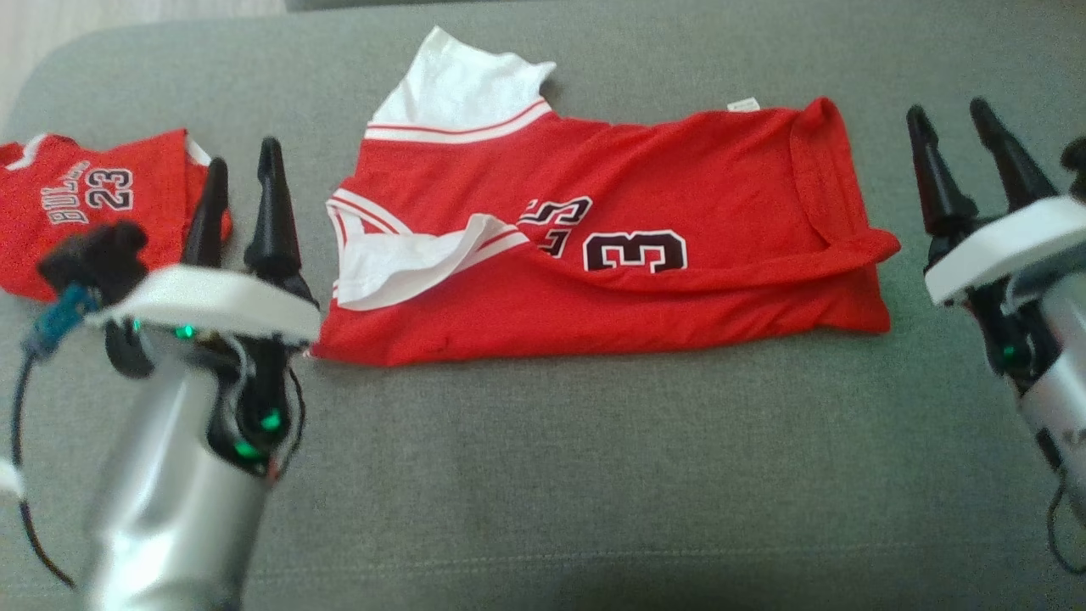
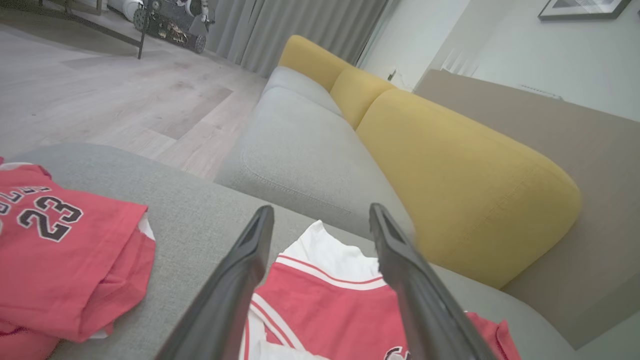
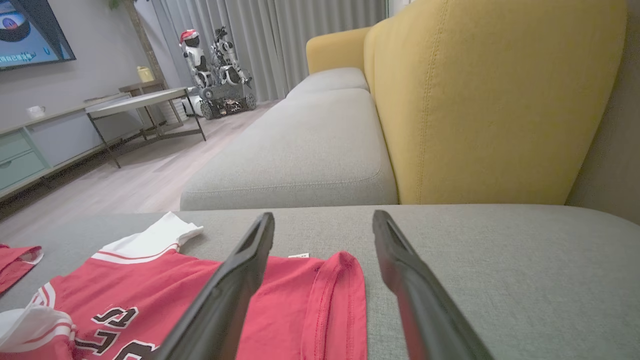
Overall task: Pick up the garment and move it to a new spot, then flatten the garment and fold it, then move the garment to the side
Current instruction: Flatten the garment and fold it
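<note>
A grey sofa cushion [image 1: 543, 475] carries a red basketball jersey [image 1: 679, 288], which is laid across its middle. The jersey is doubled over lengthwise, with the white sleeves toward the left end and the hem toward the right. A second red jersey [image 1: 85, 212], already folded, is seen near the cushion's left edge, apart from the first. The left fingers [image 1: 271, 212] are held wide apart just beside the sleeve end, and the right fingers [image 1: 933, 178] equally wide just beyond the hem end; nothing is gripped by either. The fabric is judged light, soft and limp, likely to sag and slide over itself when lifted. Both layers are therefore best pinched together at the near corner of each end. A small white label [image 1: 744, 104] is noted at the far edge.
</note>
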{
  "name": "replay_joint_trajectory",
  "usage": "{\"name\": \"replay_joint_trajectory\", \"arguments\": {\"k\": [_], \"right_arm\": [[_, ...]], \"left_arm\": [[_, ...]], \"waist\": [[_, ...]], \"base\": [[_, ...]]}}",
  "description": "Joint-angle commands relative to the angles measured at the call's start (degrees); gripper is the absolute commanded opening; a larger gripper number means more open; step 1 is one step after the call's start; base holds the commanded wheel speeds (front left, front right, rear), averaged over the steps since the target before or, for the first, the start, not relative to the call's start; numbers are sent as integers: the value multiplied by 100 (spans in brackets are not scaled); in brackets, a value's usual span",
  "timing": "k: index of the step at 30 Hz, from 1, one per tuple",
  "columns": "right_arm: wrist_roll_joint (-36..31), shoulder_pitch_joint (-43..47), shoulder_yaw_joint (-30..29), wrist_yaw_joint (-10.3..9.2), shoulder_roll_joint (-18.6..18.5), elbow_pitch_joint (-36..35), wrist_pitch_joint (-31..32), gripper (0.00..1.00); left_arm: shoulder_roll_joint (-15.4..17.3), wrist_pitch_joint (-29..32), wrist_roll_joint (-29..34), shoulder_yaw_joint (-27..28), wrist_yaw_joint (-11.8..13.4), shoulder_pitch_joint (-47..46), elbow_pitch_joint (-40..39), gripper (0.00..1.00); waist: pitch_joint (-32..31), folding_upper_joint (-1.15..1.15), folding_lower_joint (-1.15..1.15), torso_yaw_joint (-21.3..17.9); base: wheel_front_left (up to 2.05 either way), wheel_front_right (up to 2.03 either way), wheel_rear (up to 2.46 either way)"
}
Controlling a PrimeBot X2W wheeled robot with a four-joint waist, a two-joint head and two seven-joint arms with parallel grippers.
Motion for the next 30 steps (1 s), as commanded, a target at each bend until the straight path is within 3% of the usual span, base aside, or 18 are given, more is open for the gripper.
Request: {"name": "replay_joint_trajectory", "arguments": {"k": [1,7,10,14,15,24,30], "right_arm": [[-143,107,-170,42,-4,-204,-96,100],[-1404,1190,-1421,42,549,-1064,-116,100],[-1989,1830,-2024,42,968,-1580,-117,100],[-2584,2365,-2439,42,1309,-2048,-117,100],[-2810,2649,-2658,42,1558,-2259,-117,100],[-3205,2914,-2798,42,1903,-2608,-115,100],[-3208,2890,-2770,42,1953,-2708,-96,100]], "left_arm": [[-1,-64,204,332,-9,-11,-317,100],[-613,-65,1274,755,-349,1018,-824,100],[-765,-66,1716,842,-477,1389,-852,100],[-862,-66,1820,973,-545,1661,-838,100],[-881,-66,1896,992,-577,1789,-777,100],[-889,-66,1962,859,-422,1749,-384,100],[-890,-66,2249,872,-114,1426,698,100]], "waist": [[-122,0,0,41],[-377,0,0,61],[-432,0,0,46],[-411,0,0,22],[-403,0,0,-7],[-307,0,0,-239],[-247,0,0,-410]], "base": [[0,0,0],[0,0,0],[0,0,0],[0,0,0],[0,0,0],[0,0,0],[0,0,0]]}}
